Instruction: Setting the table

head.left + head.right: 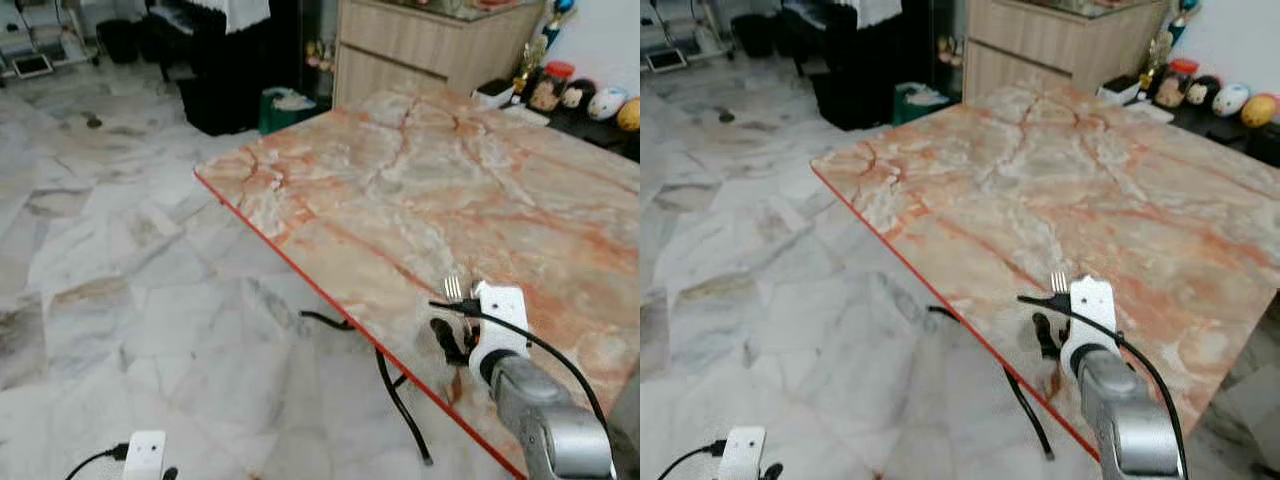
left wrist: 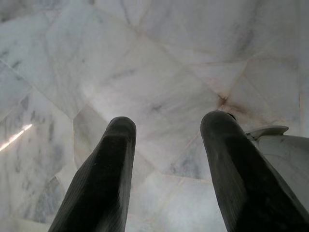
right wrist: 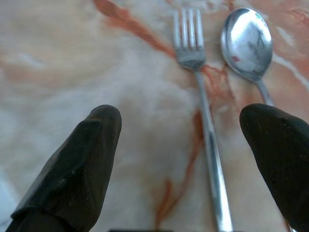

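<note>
Hovering wide open, the right claw sits over the fork, spoon just beside it on the worktop. Both look thin, stiff, probably slippery; pinch the handle midway. Left claw hangs open above the floor.

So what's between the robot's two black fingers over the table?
In the right wrist view, the fork lies on the marble table between the right gripper fingers, nearer one finger. The spoon lies beside it, touching nothing.
</note>
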Robot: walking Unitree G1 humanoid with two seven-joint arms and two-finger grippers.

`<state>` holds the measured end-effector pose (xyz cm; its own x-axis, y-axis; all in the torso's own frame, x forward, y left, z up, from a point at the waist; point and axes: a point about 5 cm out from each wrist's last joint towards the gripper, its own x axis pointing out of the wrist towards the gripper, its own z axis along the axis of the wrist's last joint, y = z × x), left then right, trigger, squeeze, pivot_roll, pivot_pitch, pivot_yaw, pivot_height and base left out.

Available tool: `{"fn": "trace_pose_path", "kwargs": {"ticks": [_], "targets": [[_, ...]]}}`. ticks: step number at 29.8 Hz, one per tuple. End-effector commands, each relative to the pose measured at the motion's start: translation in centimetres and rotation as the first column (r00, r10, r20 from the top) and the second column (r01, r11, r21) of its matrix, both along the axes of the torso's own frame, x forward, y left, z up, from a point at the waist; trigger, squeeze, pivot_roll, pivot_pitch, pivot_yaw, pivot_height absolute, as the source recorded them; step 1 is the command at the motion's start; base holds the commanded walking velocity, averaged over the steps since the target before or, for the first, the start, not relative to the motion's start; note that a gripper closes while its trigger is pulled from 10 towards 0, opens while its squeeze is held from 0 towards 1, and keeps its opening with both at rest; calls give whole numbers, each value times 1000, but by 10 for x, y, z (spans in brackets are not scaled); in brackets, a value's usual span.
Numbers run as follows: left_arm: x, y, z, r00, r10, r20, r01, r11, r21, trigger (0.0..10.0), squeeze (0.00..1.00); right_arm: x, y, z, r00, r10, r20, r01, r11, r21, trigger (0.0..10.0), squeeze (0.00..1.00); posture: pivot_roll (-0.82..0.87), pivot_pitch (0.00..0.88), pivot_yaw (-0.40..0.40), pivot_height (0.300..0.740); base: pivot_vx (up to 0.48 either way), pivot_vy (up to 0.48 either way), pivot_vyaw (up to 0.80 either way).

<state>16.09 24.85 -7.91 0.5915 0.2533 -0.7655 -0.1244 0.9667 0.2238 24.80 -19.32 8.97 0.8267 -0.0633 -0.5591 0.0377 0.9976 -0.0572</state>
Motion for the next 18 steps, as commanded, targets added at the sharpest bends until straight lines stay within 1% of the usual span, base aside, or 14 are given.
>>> {"fn": "trace_pose_path", "kwargs": {"ticks": [1, 3, 4, 7, 9, 11, 13, 15, 18], "targets": [[-2, 2, -1, 1000, -4, -14, 4, 1000, 5, 10000, 0, -3, -8, 5, 999, -43, 14, 43, 999, -19, 10000, 0, -6, 0, -20, 740, 0, 0, 0], [-2, 2, 0, 1000, -9, -12, 9, 1000, 6, 10000, 0, -6, -15, 5, 997, -79, 18, 80, 996, -26, 10000, 0, -14, 0, -13, 740, 0, 0, 0], [-2, 2, 0, 1000, -10, -12, 10, 1000, 6, 10000, 0, -6, -15, 5, 997, -79, 17, 80, 996, -26, 10000, 0, -14, 0, -13, 740, 0, 0, 0], [-1, 3, 0, 1000, -12, -10, 12, 1000, 7, 10000, 0, -5, -12, 7, 997, -75, 28, 75, 997, -2, 10000, 0, -17, 0, -9, 740, 0, 0, 0], [0, 2, 0, 1000, -15, -9, 15, 1000, 8, 10000, 0, 0, -6, 10, 997, -58, 53, 56, 998, 35, 10000, 0, -12, 0, -9, 740, 0, 0, 0], [0, 1, 0, 1000, -15, -7, 15, 1000, 7, 10000, 0, 3, -3, 9, 998, -31, 52, 30, 999, 32, 10000, 0, -6, 0, -9, 740, 0, 0, 0], [1, 1, 0, 1000, -15, -7, 15, 1000, 7, 10000, 0, 4, -2, 9, 998, -28, 51, 27, 999, 33, 10000, 0, -6, 0, -9, 740, 0, 0, 0], [1, 0, 0, 1000, -16, -8, 16, 1000, 8, 10000, 0, 10, 3, 6, 998, 16, 65, -19, 999, 49, 10000, 0, -6, 0, -10, 740, 0, 0, 0], [1, 0, 0, 1000, -14, -8, 14, 1000, 9, 10000, 0, 13, 7, 7, 996, 39, 75, -44, 997, 56, 10000, 0, 1, 0, -10, 740, 0, 0, 0]]}}
